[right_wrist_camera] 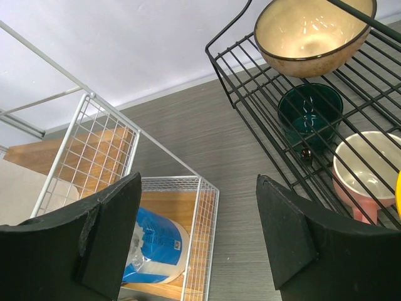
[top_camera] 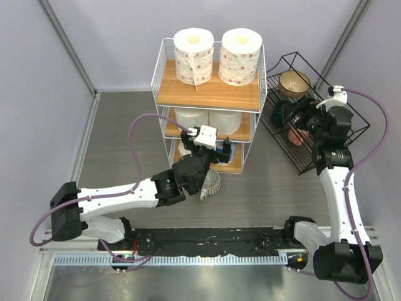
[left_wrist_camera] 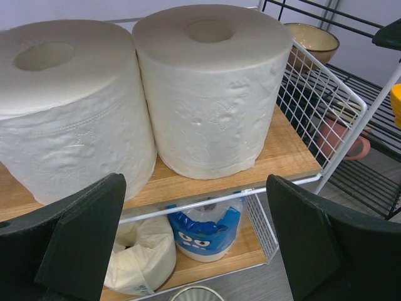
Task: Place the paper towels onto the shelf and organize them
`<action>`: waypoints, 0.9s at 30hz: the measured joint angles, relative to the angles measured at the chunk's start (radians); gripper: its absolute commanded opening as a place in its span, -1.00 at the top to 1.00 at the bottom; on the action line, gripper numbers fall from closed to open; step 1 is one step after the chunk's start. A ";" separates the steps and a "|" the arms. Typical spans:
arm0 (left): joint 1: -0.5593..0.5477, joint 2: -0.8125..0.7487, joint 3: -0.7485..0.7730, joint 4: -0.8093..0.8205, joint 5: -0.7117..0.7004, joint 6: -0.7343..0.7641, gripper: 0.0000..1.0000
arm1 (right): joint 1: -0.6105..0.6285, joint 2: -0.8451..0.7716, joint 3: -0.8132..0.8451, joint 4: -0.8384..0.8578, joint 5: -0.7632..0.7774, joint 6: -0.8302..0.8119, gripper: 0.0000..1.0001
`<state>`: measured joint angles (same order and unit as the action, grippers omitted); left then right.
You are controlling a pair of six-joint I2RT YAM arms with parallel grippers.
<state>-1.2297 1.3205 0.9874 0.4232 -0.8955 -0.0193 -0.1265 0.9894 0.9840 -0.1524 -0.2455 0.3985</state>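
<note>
**Six rolls shelved – the hazard now is the way out**

All the paper towels sit on the white wire shelf (top_camera: 210, 95). Two red-dotted rolls (top_camera: 193, 55) are on the top board, two plain white rolls (left_wrist_camera: 210, 88) stand side by side on the middle one, and the ragged cream roll (left_wrist_camera: 144, 257) and the blue-wrapped roll (left_wrist_camera: 203, 232) are on the bottom.

The left claw (left_wrist_camera: 195, 194) is spread wide and empty, facing the front rail of the middle tier. The right claw (right_wrist_camera: 197, 188) is also spread and empty, beside the black wire rack (top_camera: 299, 160) and its tan bowl (right_wrist_camera: 310, 31).

To my eye the task looks done, so the trouble would come from careless movement. A forward nudge of the left arm could hook a finger on the rail or shove a white roll. A low retreat could tip the clear ribbed mug (top_camera: 212, 182) standing on the worktop under its wrist. A swing of the right arm could snag the black rack.

The overhead view hides most of the bottom tier behind the left arm. The left finger cuts off the cream roll, and only the mug's rim shows in the wrist view.
</note>
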 measured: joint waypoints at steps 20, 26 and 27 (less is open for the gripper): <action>0.047 0.039 0.009 0.046 0.021 0.006 -1.00 | 0.000 0.000 0.000 0.000 0.000 -0.004 -0.58; 0.075 0.039 0.009 0.048 0.056 0.003 -0.99 | 0.000 0.000 0.000 0.000 0.000 -0.005 -0.59; 0.079 0.039 0.009 0.048 0.062 0.002 -0.99 | 0.000 0.000 0.000 0.000 0.000 -0.005 -0.59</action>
<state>-1.1503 1.3594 0.9962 0.4717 -0.8333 -0.0177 -0.1265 0.9894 0.9844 -0.1528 -0.2455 0.3939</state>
